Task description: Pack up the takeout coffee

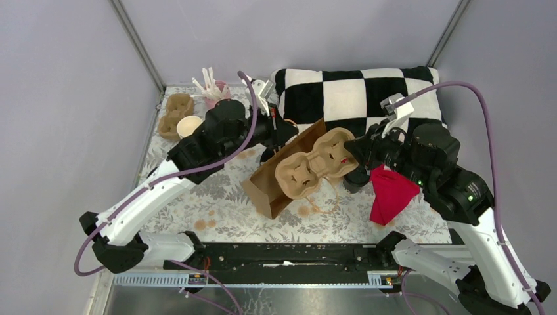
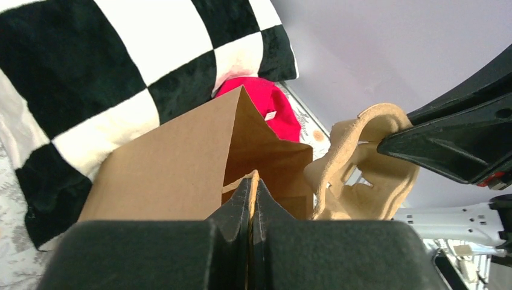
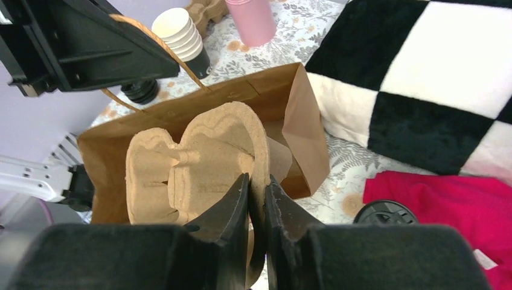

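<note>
Left gripper [image 2: 250,199]: pinched together on the bag's handle.
Paper bag [image 1: 263,190]: tilted, mouth open.
Cup carrier [image 1: 312,167]: at the bag's mouth.
Right gripper [image 3: 258,193]: clamped on the carrier's rim.
Takeout coffee [image 3: 386,212]: upright, just right of the bag; likely light and crushable, so best grasped on the sidewall under the lid.

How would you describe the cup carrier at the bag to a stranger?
Find the black-and-white checked pillow along the far edge. In front of it is a brown paper bag, and the tan moulded-pulp cup carrier stands at its mouth, pinched by the right end effector. The spare tan pulp carrier lies untouched in the far left corner.
</note>
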Controlling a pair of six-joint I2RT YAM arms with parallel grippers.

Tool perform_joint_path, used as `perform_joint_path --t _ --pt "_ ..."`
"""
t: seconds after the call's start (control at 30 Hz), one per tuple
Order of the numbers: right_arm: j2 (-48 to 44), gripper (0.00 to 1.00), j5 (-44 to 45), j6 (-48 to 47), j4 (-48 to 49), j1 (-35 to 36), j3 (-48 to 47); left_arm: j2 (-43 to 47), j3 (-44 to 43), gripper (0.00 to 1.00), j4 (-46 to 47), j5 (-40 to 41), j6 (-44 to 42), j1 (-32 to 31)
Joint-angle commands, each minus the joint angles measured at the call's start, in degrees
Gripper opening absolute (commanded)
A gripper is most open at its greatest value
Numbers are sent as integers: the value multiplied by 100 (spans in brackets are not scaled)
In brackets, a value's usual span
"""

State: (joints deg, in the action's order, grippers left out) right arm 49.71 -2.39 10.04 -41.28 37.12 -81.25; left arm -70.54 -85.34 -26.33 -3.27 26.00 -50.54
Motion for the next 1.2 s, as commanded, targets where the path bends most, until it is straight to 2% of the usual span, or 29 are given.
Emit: perform_joint_path --t 0.0,0.33,0.53,0.87,1.17 --pt "8 1 -68 819 537 2 -17 183 50 0 600 25 858 -21" --pt "277 0 23 762 444 -3 -320 168 144 0 630 74 1065 -20" --pt "567 0 -589 363 398 -3 -81 130 140 0 781 141 1250 -22" --pt "739 0 -178 -265 167 1 -203 50 263 0 776 530 2125 -20" --pt "1162 0 -87 -223 54 271 -362 -65 225 0 584 850 2736 -19"
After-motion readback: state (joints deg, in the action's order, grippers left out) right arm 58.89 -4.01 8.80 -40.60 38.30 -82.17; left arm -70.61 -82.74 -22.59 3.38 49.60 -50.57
